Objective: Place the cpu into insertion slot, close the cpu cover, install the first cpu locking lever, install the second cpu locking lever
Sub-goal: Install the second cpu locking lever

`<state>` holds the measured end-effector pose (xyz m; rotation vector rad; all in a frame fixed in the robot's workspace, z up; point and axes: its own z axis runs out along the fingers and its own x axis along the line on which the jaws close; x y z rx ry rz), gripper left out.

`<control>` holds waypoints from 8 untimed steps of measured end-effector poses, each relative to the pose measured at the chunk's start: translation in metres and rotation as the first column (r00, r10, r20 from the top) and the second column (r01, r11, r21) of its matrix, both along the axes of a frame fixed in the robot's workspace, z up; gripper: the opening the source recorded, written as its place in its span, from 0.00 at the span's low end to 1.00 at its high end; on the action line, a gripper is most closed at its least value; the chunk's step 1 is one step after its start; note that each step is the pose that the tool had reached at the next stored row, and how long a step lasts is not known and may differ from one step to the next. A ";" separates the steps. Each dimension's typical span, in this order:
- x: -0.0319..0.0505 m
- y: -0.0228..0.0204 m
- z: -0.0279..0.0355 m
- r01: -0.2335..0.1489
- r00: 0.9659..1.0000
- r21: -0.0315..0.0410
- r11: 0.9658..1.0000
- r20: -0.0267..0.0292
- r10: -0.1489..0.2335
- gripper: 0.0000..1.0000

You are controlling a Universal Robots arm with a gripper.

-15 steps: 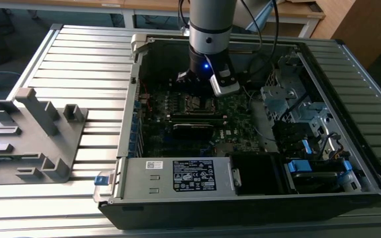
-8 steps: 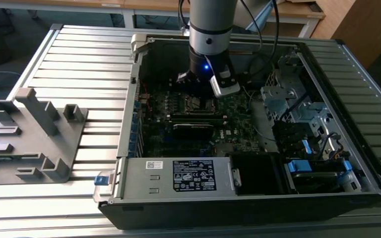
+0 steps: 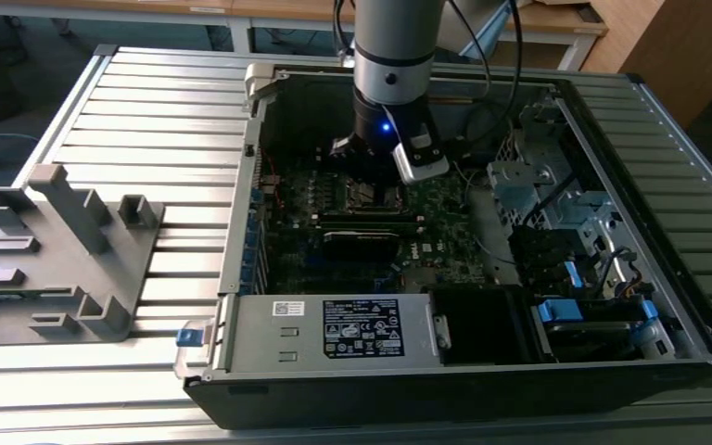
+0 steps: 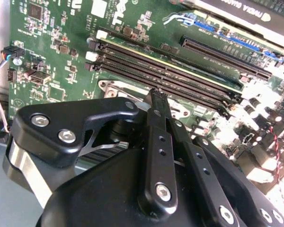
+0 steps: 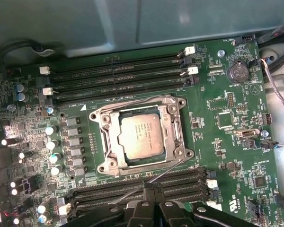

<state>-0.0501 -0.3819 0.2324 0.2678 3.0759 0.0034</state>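
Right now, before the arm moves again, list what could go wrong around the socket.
1. The pincer looks shut, its tip at a thin wire lever beside the cpu cover; a slip could bend the lever or let it spring back.
2. The cpu sits in the insertion slot; if it is slightly off-seat, pressing down could damage the contacts.
3. Memory slots lie close under the tip and could be scraped.

Memory slots (image 5: 118, 78) flank the insertion slot (image 5: 141, 135); above lies open.
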 end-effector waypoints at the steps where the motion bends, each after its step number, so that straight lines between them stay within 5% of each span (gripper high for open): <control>1: 0.0000 0.0000 -0.0001 0.000 1.000 0.000 1.000 0.000 0.000 0.11; 8: 0.0000 0.0000 0.0002 0.000 1.000 0.000 1.000 0.000 0.000 0.11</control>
